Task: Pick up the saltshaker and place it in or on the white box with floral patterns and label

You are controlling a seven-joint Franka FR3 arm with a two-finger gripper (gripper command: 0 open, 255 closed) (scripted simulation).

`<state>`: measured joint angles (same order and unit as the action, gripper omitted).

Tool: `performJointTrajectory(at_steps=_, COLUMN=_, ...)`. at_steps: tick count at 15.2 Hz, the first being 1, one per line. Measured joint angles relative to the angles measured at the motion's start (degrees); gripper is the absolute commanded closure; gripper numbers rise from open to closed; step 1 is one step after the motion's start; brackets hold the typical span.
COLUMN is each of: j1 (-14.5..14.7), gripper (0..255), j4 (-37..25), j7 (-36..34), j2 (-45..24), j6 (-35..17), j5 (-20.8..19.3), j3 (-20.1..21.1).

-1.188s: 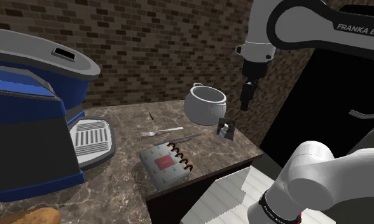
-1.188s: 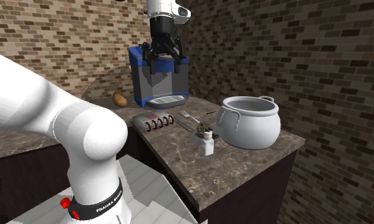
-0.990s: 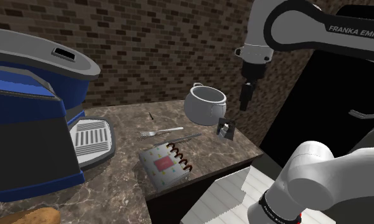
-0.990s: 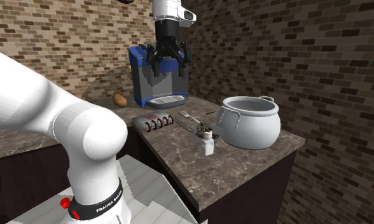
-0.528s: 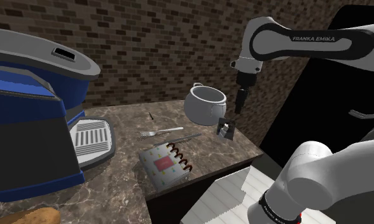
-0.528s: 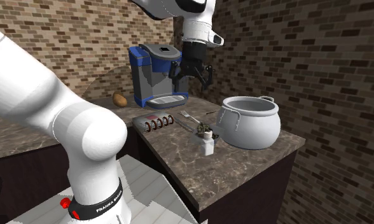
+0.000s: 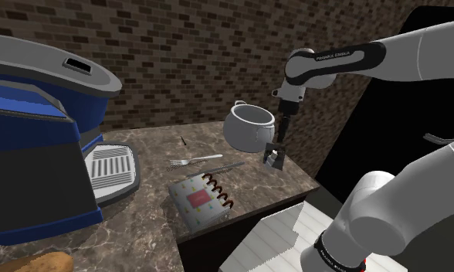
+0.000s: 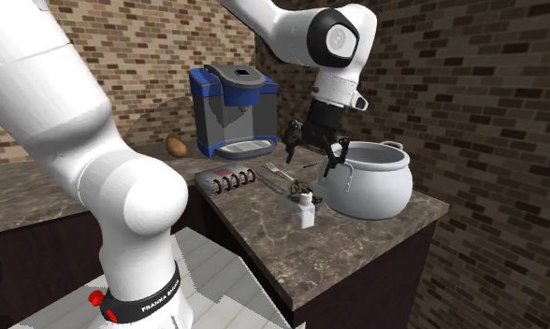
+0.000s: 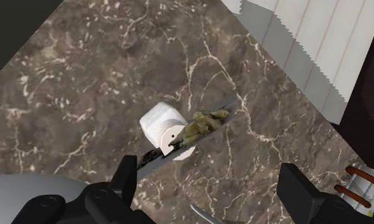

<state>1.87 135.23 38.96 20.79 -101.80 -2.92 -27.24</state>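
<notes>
The saltshaker (image 7: 273,157) (image 8: 304,209) (image 9: 163,123) is small and white, with an olive-green tuft and a thin dark piece at its side. It stands upright on the dark marbled table (image 7: 148,143), near the edge. The white box (image 7: 200,198) (image 8: 224,178) lies flat, well apart from it. It has small coloured dots, a pink label in the middle and a dark red spiral along one side.
</notes>
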Motion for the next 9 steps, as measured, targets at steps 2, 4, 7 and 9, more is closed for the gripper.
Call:
performJointTrajectory(at_steps=2, j1=0.5, gripper=0, j4=-1.1, j7=4.2, j2=-4.6, j6=-1.8, j5=2.3, j3=-2.5)
performJointTrajectory(at_steps=4, j1=0.6, gripper=0, j4=-0.4, j7=5.7, j2=-6.1, j6=-3.5, j5=3.1, j3=-3.4)
performJointTrajectory(at_steps=7, j1=0.7, gripper=0, j4=1.7, j7=6.1, j2=-6.5, j6=-5.7, j5=3.4, j3=-3.5)
performJointTrajectory(at_steps=9, j1=0.7, gripper=0, j4=3.0, j7=6.3, j2=-6.8, j6=-7.3, j5=3.5, j3=-3.6)
